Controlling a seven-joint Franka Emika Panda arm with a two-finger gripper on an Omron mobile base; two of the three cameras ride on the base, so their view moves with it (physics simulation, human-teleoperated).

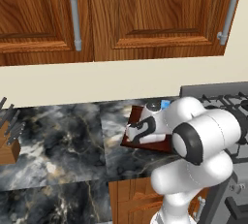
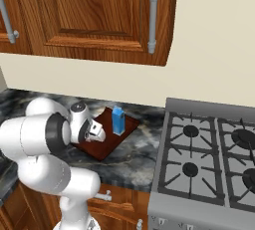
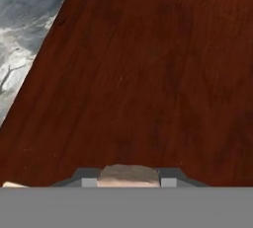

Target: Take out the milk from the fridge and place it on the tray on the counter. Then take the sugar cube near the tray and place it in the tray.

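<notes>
One blue milk (image 2: 118,120) carton stands upright on one reddish-brown tray (image 2: 102,148). The tray lies flat on the black marble counter (image 1: 63,145), beside one stove (image 2: 209,159) with four burners in view. The gripper (image 3: 129,178) hangs low over the tray, and a small brownish lump (image 3: 129,174) sits between its two finger tips. I cannot tell if the fingers are pinching it. One knife block (image 1: 8,145) stands far along the counter.
</notes>
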